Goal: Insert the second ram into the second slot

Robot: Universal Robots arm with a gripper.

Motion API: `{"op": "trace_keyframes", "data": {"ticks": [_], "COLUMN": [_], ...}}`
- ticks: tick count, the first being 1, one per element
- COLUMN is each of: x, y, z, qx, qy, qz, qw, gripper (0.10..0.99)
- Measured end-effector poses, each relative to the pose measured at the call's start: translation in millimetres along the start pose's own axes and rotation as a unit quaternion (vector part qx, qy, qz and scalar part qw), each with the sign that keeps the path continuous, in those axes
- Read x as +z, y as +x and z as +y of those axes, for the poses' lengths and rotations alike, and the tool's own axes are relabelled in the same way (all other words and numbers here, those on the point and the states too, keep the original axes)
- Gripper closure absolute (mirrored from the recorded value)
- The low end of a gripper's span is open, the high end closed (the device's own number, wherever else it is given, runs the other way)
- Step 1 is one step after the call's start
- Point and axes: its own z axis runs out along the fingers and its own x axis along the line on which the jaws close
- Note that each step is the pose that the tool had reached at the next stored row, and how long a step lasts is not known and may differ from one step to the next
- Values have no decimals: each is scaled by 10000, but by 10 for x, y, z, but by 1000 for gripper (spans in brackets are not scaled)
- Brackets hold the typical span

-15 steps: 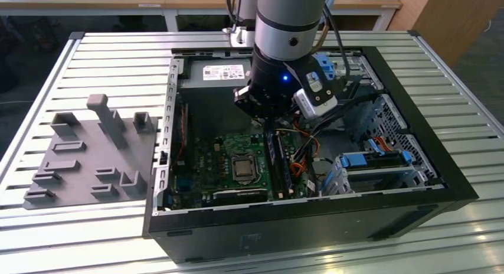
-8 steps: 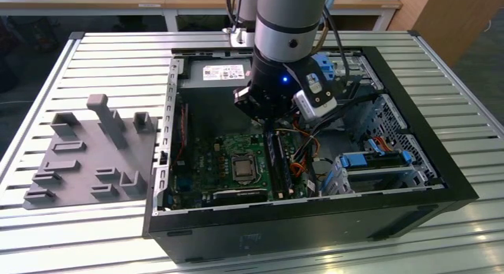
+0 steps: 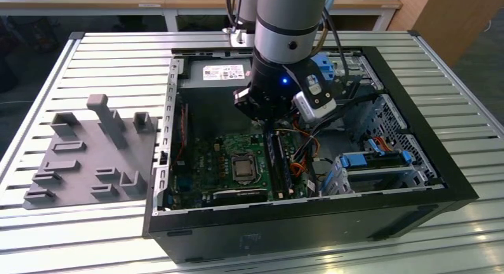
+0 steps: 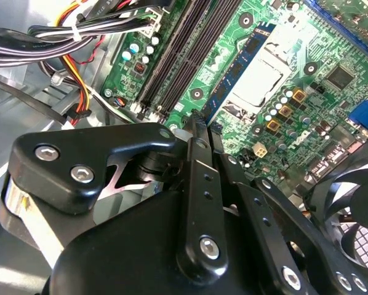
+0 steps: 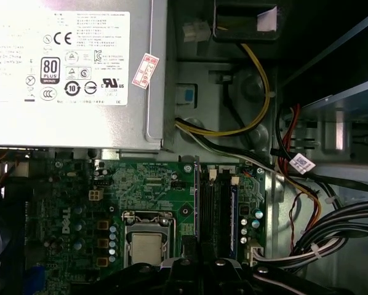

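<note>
**Second ram held on edge at the slots beside the CPU**

The arm reaches down into an open computer case (image 3: 409,224) that lies on its side on a slatted metal table (image 3: 102,55). The gripper (image 3: 272,131) hangs low over the motherboard (image 3: 206,162), near the power supply (image 3: 224,72). It is above the slots (image 3: 277,168), which run along the exterior view's right of the CPU socket (image 3: 240,166).

In the second wrist view the jaws are drawn almost together and pinch the upper edge of the second ram (image 4: 236,69). The stick stands on its long edge, and its dark blue face shows a row of chips. It runs out from the fingertips parallel to the black slots, between them and the socket. I cannot tell whether its lower edge is seated in a slot or only rests above one.

In the first wrist view the gripper sits directly over the near end of the slots, with the socket just beside it. The labelled face of the power supply lies beyond the board's edge. A bundle of cables (image 5: 332,227) passes along the far side of the slots from the socket.

On the exterior view's left of the case, well apart from the arm, a grey fixture (image 3: 87,162) with upright pegs lies on the table. Bright blue brackets (image 3: 378,160) sit in the drive bay at the exterior view's right of the case.
</note>
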Motion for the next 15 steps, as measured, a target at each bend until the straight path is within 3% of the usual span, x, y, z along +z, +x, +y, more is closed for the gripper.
{"op": "trace_keyframes", "data": {"ticks": [15], "x": [67], "y": [5], "z": [-2], "qx": [0], "qy": [-1], "qz": [2], "qw": [10000], "gripper": [949]}}
